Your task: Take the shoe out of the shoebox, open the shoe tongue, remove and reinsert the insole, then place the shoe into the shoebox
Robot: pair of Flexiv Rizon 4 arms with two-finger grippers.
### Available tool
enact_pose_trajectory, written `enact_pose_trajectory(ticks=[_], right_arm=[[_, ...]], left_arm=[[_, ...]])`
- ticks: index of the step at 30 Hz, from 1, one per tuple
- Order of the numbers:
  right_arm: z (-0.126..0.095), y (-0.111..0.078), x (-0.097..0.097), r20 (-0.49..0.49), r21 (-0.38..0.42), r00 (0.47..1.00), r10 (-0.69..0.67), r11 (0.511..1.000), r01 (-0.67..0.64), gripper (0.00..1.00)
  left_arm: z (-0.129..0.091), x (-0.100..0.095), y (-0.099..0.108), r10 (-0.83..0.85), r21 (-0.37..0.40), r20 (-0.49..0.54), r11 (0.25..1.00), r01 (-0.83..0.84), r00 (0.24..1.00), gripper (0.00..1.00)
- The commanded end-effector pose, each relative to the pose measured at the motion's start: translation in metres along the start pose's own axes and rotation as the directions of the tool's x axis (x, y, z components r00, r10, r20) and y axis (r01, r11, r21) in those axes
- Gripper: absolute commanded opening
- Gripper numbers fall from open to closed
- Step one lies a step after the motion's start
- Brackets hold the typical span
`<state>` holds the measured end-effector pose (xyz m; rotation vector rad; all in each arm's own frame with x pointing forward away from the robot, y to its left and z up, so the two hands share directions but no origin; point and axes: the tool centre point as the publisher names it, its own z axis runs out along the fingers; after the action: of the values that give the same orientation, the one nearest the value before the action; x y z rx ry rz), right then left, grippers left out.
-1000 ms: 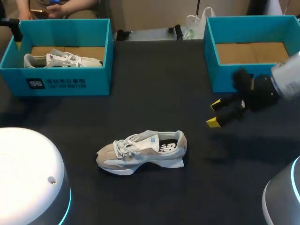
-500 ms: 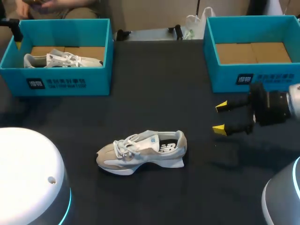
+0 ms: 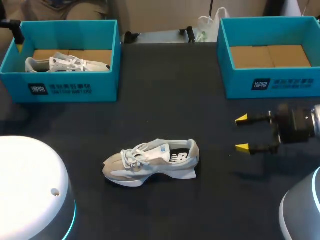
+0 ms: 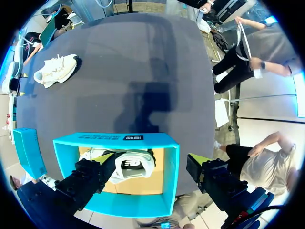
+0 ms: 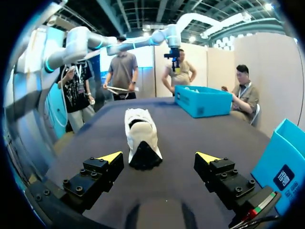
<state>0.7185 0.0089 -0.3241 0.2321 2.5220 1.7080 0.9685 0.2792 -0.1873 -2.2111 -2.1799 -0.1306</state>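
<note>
A white and beige sneaker (image 3: 150,162) lies on its sole on the dark table, toe to the left. My right gripper (image 3: 242,133) hovers open to its right, level with the table and apart from it. In the right wrist view the sneaker (image 5: 140,136) lies ahead of the open right gripper (image 5: 158,156), heel toward it. The left teal shoebox (image 3: 60,90) holds a second white shoe (image 3: 65,64). My left gripper (image 4: 152,158) hangs open above that shoebox (image 4: 114,139) and its shoe (image 4: 131,164). The head view shows only one of its fingertips (image 3: 19,48).
An empty teal shoebox (image 3: 270,82) with a cardboard floor stands at the back right, just behind my right gripper. Its corner (image 5: 286,162) shows beside the right fingers. Bare table surrounds the sneaker.
My right gripper has moved away from the right shoebox toward the table's front and right. Its fingers have turned level and now point at the sneaker. The sneaker and the left arm have not moved.
</note>
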Motion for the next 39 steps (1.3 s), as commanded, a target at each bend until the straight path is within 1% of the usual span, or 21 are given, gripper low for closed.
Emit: enact_pose_trajectory(ticks=[1, 9, 10, 11, 14, 15, 23, 25, 27, 29, 31, 36, 37, 39], right_arm=[[0.004, -0.012, -0.012, -0.041, -0.029, 0.999, 0.003, 1.000, -0.004, 1.00], [0.004, -0.012, -0.012, -0.041, -0.029, 0.999, 0.003, 1.000, -0.004, 1.00], [0.005, -0.014, -0.011, -0.056, -0.050, 0.998, -0.029, 0.998, 0.026, 1.00], [0.005, -0.018, -0.010, -0.064, -0.062, 0.998, -0.023, 0.998, 0.019, 1.00], [0.007, -0.027, -0.005, -0.067, -0.051, 0.998, -0.016, 0.999, 0.013, 1.00], [0.007, -0.032, -0.004, -0.061, -0.033, 0.998, 0.005, 0.999, -0.007, 1.00], [0.007, -0.052, 0.005, -0.063, -0.076, 0.998, 0.007, 0.997, -0.012, 1.00], [0.012, -0.056, 0.006, -0.071, -0.082, 0.997, -0.002, 0.997, -0.004, 1.00], [0.017, -0.059, 0.006, -0.077, -0.071, 0.997, -0.014, 0.997, 0.008, 1.00], [0.021, -0.062, 0.007, -0.082, -0.097, 0.996, -0.024, 0.995, 0.016, 1.00], [0.026, -0.064, 0.008, -0.083, -0.096, 0.996, -0.021, 0.995, 0.013, 1.00], [0.043, -0.059, 0.012, -0.087, -0.117, 0.996, -0.034, 0.993, 0.024, 1.00], [0.047, -0.058, 0.013, -0.088, -0.133, 0.995, -0.038, 0.991, 0.026, 1.00], [0.054, -0.055, 0.016, -0.087, -0.118, 0.995, -0.040, 0.993, 0.029, 1.00]], left_arm=[[0.000, 0.000, -0.001, 0.000, -0.002, -0.002, 1.000, 0.000, 1.000, 1.00], [0.000, 0.000, -0.001, 0.000, -0.002, -0.002, 1.000, 0.000, 1.000, 1.00], [0.000, 0.000, -0.001, 0.000, -0.002, -0.002, 1.000, 0.000, 1.000, 1.00], [0.000, 0.000, -0.001, 0.000, -0.002, -0.002, 1.000, 0.000, 1.000, 1.00], [0.000, 0.000, -0.001, 0.000, -0.002, -0.002, 1.000, 0.000, 1.000, 1.00], [0.000, 0.000, -0.001, 0.000, -0.002, -0.002, 1.000, 0.000, 1.000, 1.00], [0.000, 0.000, -0.001, 0.000, -0.002, -0.002, 1.000, 0.000, 1.000, 1.00], [0.000, 0.000, -0.001, 0.000, -0.002, -0.002, 1.000, 0.000, 1.000, 1.00], [0.000, 0.000, -0.001, 0.000, -0.002, -0.002, 1.000, 0.000, 1.000, 1.00], [0.000, 0.000, -0.001, 0.000, -0.002, -0.002, 1.000, 0.000, 1.000, 1.00], [0.000, 0.000, -0.001, 0.000, -0.002, -0.002, 1.000, 0.000, 1.000, 1.00], [0.000, 0.000, -0.001, 0.000, -0.002, -0.002, 1.000, 0.000, 1.000, 1.00], [0.000, 0.000, -0.001, 0.000, -0.002, -0.002, 1.000, 0.000, 1.000, 1.00], [0.000, 0.000, -0.001, 0.000, -0.002, -0.002, 1.000, 0.000, 1.000, 1.00]])
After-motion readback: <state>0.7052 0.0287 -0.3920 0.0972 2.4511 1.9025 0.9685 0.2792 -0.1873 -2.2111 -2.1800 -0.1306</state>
